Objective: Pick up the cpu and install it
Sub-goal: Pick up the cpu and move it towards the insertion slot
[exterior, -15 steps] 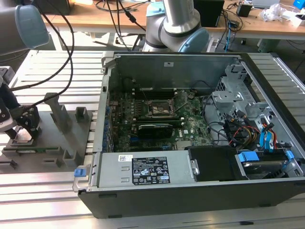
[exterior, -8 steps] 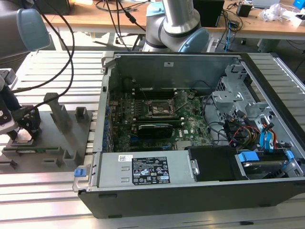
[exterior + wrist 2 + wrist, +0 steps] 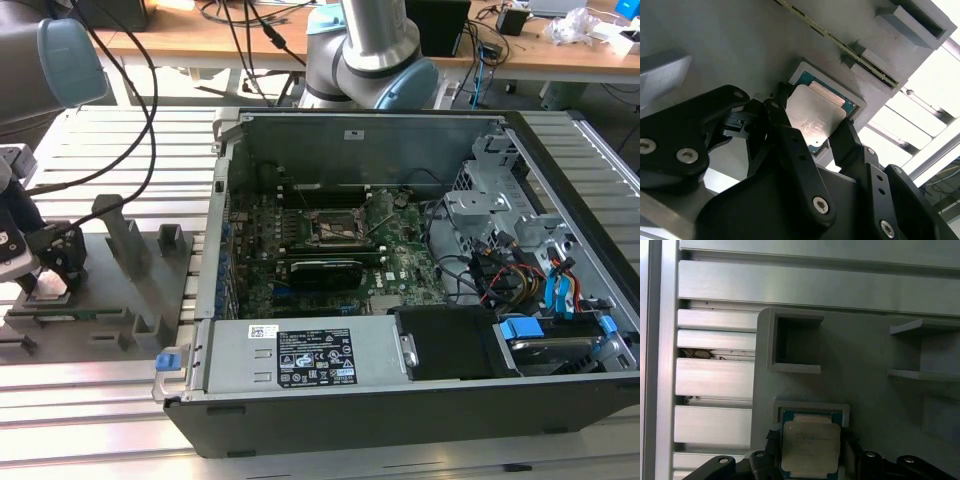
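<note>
Gleaming square cpu [image 3: 815, 112] in tool's [image 3: 812, 129] grip

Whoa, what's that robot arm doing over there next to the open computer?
The robot's gripper is down around the cpu, a small shiny square chip. The cpu sits in its recess in the grey fixture, which lies beside the open computer case, on the exterior view's left. So the chip is not yet in the socket on the motherboard inside the case.

The cpu [image 3: 815, 117] has a shiny metal top, and the fixture [image 3: 740, 50] is matt grey plastic.
</note>
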`<move>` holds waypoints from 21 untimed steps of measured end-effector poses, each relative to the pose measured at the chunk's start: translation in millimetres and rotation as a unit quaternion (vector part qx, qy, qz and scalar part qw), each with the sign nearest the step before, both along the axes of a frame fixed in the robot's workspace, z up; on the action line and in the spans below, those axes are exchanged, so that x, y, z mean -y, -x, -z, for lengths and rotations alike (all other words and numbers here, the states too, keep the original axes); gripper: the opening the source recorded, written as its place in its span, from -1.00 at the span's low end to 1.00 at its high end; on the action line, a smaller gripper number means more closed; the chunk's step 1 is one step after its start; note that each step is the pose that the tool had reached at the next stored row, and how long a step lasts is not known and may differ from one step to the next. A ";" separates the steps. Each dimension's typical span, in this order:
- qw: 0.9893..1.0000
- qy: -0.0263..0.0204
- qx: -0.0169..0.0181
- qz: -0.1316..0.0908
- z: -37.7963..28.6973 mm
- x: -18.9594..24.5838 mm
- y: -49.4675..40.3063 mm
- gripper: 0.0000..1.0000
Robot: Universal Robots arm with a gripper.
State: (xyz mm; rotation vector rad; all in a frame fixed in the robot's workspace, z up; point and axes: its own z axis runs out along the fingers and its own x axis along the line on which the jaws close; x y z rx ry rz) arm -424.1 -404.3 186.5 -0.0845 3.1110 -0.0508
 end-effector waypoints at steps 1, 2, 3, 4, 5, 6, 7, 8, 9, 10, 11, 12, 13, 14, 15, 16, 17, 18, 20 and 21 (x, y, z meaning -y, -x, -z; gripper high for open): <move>1.000 0.000 0.000 0.000 0.0 0.0 0.0 0.20; 1.000 0.000 0.000 0.000 0.0 0.0 -0.1 0.20; 1.000 0.000 0.000 0.000 0.0 0.0 0.0 0.20; 1.000 0.000 0.000 0.000 0.0 0.0 0.0 0.20; 1.000 0.000 0.000 0.000 0.0 0.0 -0.1 0.20; 1.000 0.000 0.000 0.000 0.0 0.0 0.0 0.20; 1.000 0.000 0.000 0.000 0.0 0.0 -0.1 0.09; 1.000 0.000 0.000 0.000 0.0 0.0 -0.1 0.09; 1.000 0.000 0.000 0.000 0.0 0.0 -0.1 0.09; 1.000 0.000 0.000 0.000 0.0 0.0 -0.1 0.09; 1.000 0.000 0.000 0.000 0.0 0.0 -0.1 0.09; 1.000 0.000 0.000 0.000 0.0 0.0 -0.1 0.09; 1.000 0.001 0.000 0.000 0.0 0.0 -0.1 0.09; 1.000 0.001 0.000 0.000 0.0 0.0 0.0 0.09; 1.000 0.001 0.000 0.000 0.0 0.0 -0.1 0.09; 1.000 0.001 0.000 0.000 0.0 0.0 0.0 0.09; 1.000 0.001 0.000 0.000 0.0 0.0 0.0 0.09; 1.000 0.001 0.000 0.000 0.0 0.0 -0.1 0.09; 1.000 0.001 0.000 0.000 0.0 0.0 0.0 0.09; 1.000 0.001 0.000 0.000 0.0 0.0 -0.1 0.09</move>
